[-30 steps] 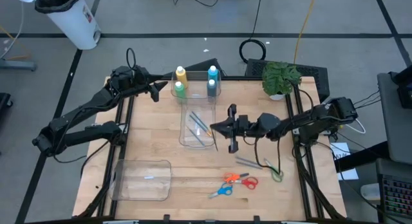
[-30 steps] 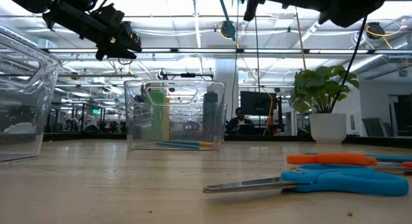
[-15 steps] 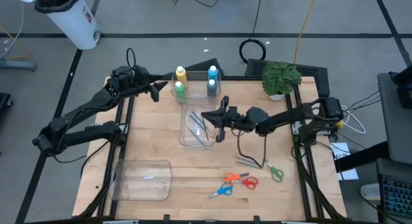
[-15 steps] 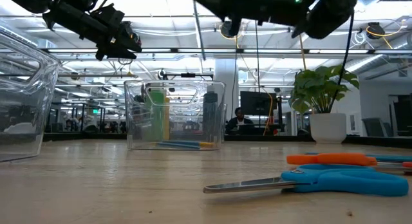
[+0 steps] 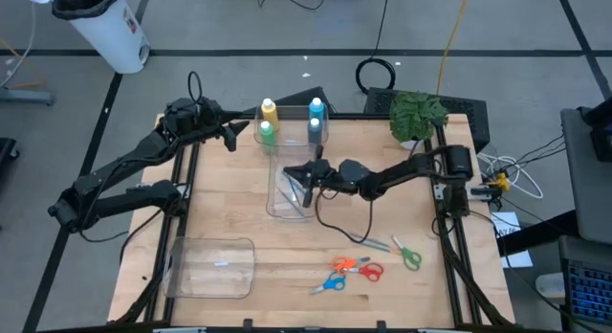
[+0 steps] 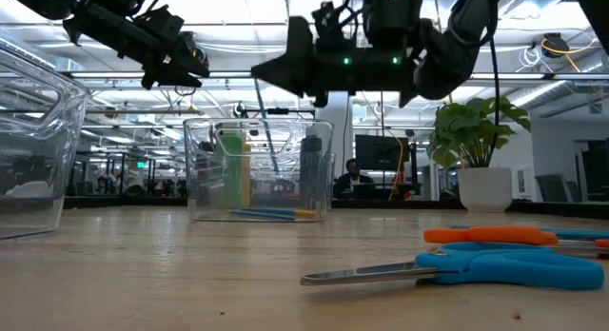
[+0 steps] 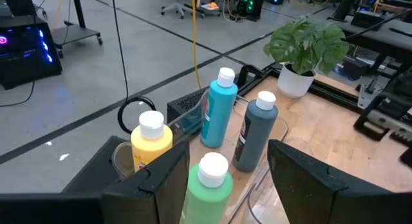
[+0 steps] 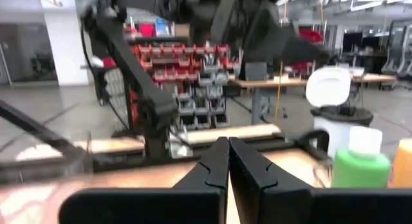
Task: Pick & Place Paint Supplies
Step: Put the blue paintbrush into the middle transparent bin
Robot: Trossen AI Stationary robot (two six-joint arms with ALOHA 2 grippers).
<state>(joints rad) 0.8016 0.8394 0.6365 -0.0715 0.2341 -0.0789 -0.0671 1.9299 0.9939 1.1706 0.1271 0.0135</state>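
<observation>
Four white-capped paint bottles, yellow (image 5: 269, 110), green (image 5: 265, 132), light blue (image 5: 316, 109) and grey-blue (image 5: 314, 129), stand upright in a clear bin (image 5: 277, 204). Several brushes (image 5: 296, 186) lie on the floor of another clear bin, just nearer. They also show in the low view (image 6: 266, 214). My right gripper (image 5: 306, 174) is over the bin, shut on a thin brush (image 6: 265, 117). My left gripper (image 5: 230, 134) is open and empty, left of the bottles, which show ahead of it in the left wrist view (image 7: 219, 114). More brushes (image 5: 369, 242) lie on the table to the right. My right gripper pinches the thin brush by its upper end (image 6: 255, 83) between its two shut fingers. The fingers lie about level and point toward the table's left. The brush hangs slanting below them, lifted clear, with its lower end (image 6: 275, 152) at the height of the bin's upper part.
A third clear bin (image 5: 212, 268) stands at the near left. Orange scissors (image 5: 359, 268), blue scissors (image 5: 328, 285) and green scissors (image 5: 409, 256) lie near the front right. A potted plant (image 5: 418, 118) stands at the far right. A cable trails from my right arm onto the table.
My right gripper has gone toward the table's left edge, from right of the clear bin with the brushes to over it. It has carried the brush along, still hanging below the fingers. My left gripper has kept still.
</observation>
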